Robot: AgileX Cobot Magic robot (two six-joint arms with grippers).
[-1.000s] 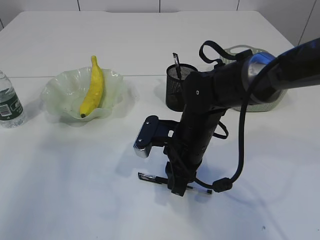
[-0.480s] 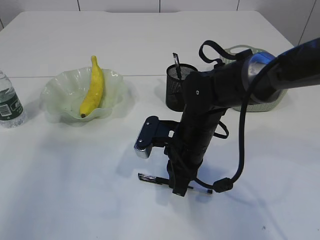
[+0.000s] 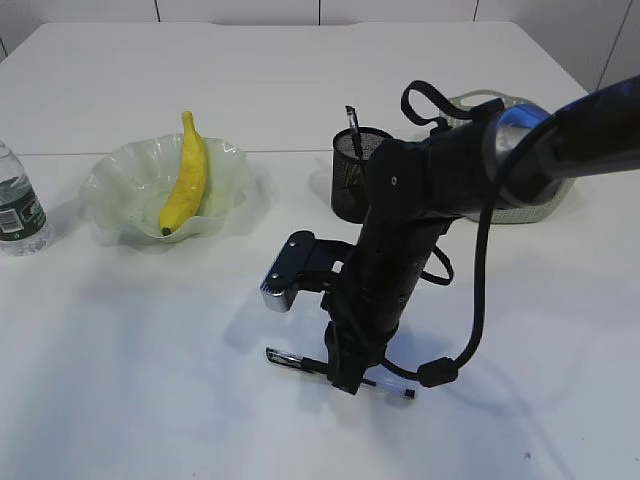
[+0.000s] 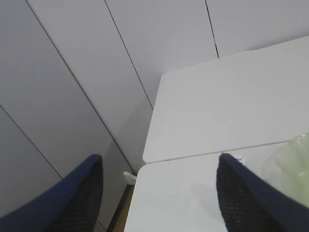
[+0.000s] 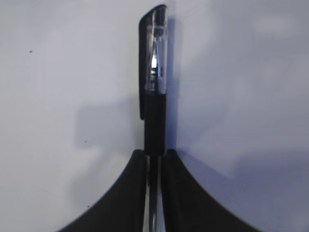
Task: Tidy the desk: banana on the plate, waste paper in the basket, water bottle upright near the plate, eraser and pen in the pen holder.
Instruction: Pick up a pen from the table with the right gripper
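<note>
Two jaws of my right gripper were pinching the pen, which lay on the table in front of the holder. I judged a straight lift safest. My left gripper stood spread, empty.

The white table carries plate, water bottle, pen holder and basket.
</note>
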